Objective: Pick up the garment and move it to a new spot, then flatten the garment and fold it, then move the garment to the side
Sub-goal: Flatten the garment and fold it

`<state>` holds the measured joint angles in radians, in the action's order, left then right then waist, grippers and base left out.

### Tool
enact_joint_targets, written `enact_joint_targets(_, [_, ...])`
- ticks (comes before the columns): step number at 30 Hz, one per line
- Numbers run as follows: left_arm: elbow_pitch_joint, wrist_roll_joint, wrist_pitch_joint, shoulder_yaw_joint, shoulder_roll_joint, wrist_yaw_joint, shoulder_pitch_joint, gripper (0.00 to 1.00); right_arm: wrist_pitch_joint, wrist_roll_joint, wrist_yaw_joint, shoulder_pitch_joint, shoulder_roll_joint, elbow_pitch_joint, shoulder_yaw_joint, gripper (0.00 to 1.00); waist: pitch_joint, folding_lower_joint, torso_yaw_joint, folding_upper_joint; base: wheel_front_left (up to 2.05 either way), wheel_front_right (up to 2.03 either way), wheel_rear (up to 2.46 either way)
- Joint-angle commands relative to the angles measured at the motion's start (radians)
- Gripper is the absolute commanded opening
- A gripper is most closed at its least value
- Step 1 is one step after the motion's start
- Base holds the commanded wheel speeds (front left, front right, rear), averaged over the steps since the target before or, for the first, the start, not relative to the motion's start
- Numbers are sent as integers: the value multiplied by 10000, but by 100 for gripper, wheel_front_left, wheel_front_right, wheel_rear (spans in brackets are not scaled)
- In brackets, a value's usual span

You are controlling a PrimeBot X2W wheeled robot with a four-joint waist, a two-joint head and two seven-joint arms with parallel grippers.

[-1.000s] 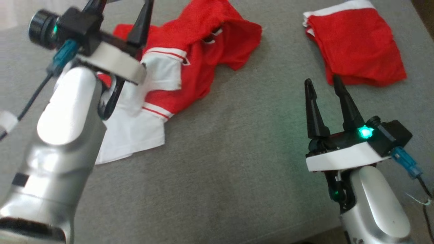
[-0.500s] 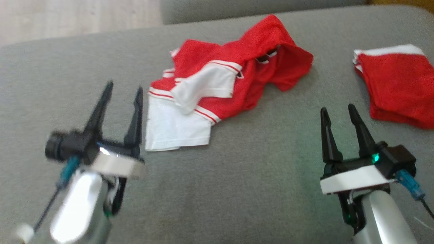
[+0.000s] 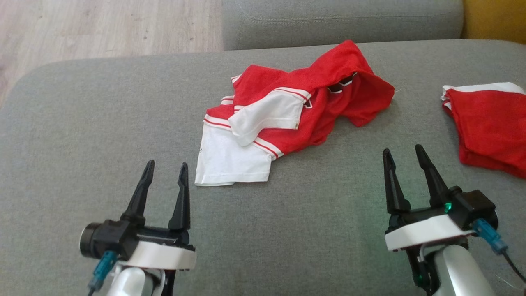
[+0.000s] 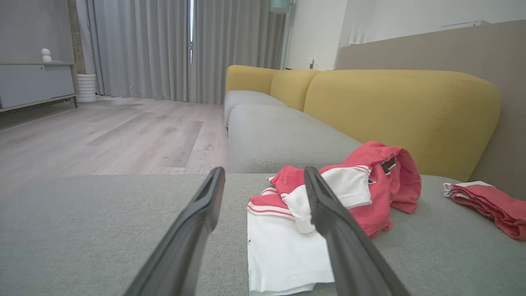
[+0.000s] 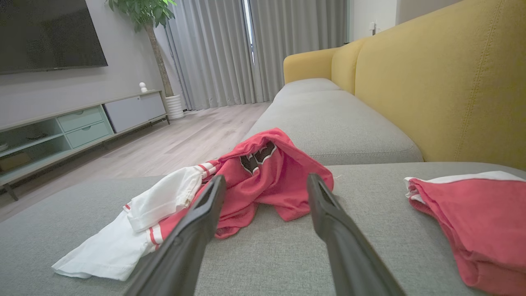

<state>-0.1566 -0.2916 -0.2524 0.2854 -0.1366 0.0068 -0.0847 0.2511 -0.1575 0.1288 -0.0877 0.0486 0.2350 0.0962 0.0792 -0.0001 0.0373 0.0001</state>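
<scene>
Head view: drew left gripper [image 3: 167, 163] back from crumpled red-and-white jersey [image 3: 328, 107] mid sofa cushion [image 3: 102, 123]; jaws wide, empty, as on right gripper [image 3: 402, 149]. Left wrist view: faces jersey [image 4: 378, 205] close ahead, untouched. Right wrist view: jersey [image 5: 263, 181] ahead-left, folded red garment [image 5: 481, 213] right. Probably placed; flattening next.

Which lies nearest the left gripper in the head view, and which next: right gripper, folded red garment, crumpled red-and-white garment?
1. The crumpled red-and-white garment, just ahead and rightward.
2. The right gripper, open, at lower right.
3. The folded red garment, at the far right edge.
</scene>
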Motion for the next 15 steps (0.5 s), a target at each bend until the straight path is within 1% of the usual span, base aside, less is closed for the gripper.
enact_joint_targets(1, [342, 129, -92, -544, 42, -147, -421, 100, 107, -10, 19, -224, 16, -277, 312, 100, 57, 1, -67, -1, 0, 0, 0])
enact_joint_targets(7, [-33, 351, -92, -784, 155, -453, -627, 100, 107, -6, 19, -377, 16, -317, 340, 100, 365, 1, -346, -1, 0, 0, 0])
enact_joint_targets(10, [-713, 337, -45, -715, 207, -533, -942, 100, 107, -35, 19, -447, 16, -372, 337, 100, 618, 1, -495, -1, 0, 0, 0])
enact_joint_targets(15, [-2146, 497, 683, -479, 172, -526, -1893, 100, 107, -49, 19, -600, 16, -467, 309, 100, 1094, 1, -750, -1, 0, 0, 0])
